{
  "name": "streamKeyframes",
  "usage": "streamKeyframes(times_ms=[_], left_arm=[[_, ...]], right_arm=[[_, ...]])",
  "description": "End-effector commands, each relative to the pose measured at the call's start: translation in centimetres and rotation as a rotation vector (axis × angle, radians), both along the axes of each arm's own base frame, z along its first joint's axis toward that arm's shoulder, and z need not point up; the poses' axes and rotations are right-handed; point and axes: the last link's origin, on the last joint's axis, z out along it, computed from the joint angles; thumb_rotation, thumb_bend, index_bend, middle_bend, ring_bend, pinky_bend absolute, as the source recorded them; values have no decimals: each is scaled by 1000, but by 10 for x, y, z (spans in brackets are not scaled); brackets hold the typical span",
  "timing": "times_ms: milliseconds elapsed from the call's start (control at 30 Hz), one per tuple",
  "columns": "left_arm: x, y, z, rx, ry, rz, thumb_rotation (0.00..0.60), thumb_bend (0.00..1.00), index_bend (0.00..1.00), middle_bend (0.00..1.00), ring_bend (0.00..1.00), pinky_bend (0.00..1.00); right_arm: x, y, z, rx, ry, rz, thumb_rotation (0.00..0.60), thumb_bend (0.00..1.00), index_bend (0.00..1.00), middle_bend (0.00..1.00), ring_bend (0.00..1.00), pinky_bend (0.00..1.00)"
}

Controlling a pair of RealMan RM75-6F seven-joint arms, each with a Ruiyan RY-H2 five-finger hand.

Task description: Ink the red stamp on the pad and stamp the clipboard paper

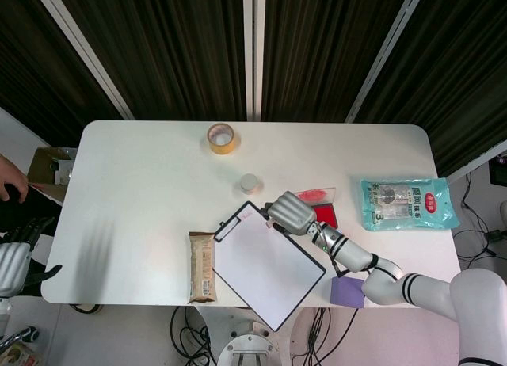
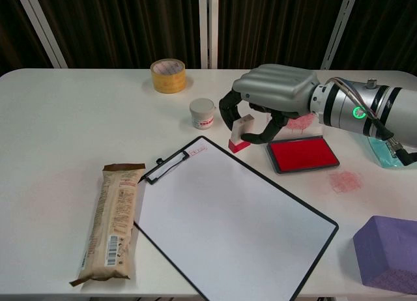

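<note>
My right hand (image 2: 273,96) pinches the red-based stamp (image 2: 240,135) between thumb and fingers, red face down. The stamp hangs just above the clipboard's upper right edge, left of the red ink pad (image 2: 303,153). The clipboard paper (image 2: 228,223) lies white and diagonal in the middle, with a small red mark near its clip (image 2: 166,167). In the head view the right hand (image 1: 291,213) covers the stamp, and the ink pad (image 1: 326,215) peeks out behind it. My left hand (image 1: 14,259) hangs off the table's left edge, holding nothing, fingers apart.
A tape roll (image 2: 168,75) and a small white cup (image 2: 202,113) stand at the back. A snack bar (image 2: 111,219) lies left of the clipboard. At the right are a purple block (image 2: 389,252), a blue packet (image 1: 408,203) and a red-smeared clear lid (image 2: 301,122). A person's hand (image 1: 12,180) shows far left.
</note>
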Motion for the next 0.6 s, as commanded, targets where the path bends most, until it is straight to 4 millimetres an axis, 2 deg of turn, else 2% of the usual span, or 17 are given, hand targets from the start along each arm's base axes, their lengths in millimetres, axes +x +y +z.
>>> streamKeyframes(times_ms=[33, 267, 600], left_arm=[[0, 1, 0, -2, -3, -1, 600, 0, 144, 163, 133, 247], [-3, 0, 1, 1, -3, 9, 600, 0, 144, 163, 133, 247], [-7, -2, 5, 7, 0, 18, 600, 0, 144, 163, 133, 247]], right_arm=[[8, -2, -19, 28, 14, 67, 600, 444, 1000, 927, 928, 1000], [14, -15, -34, 35, -4, 73, 600, 440, 1000, 927, 927, 1000], [20, -22, -49, 47, -27, 71, 600, 436, 1000, 927, 927, 1000]])
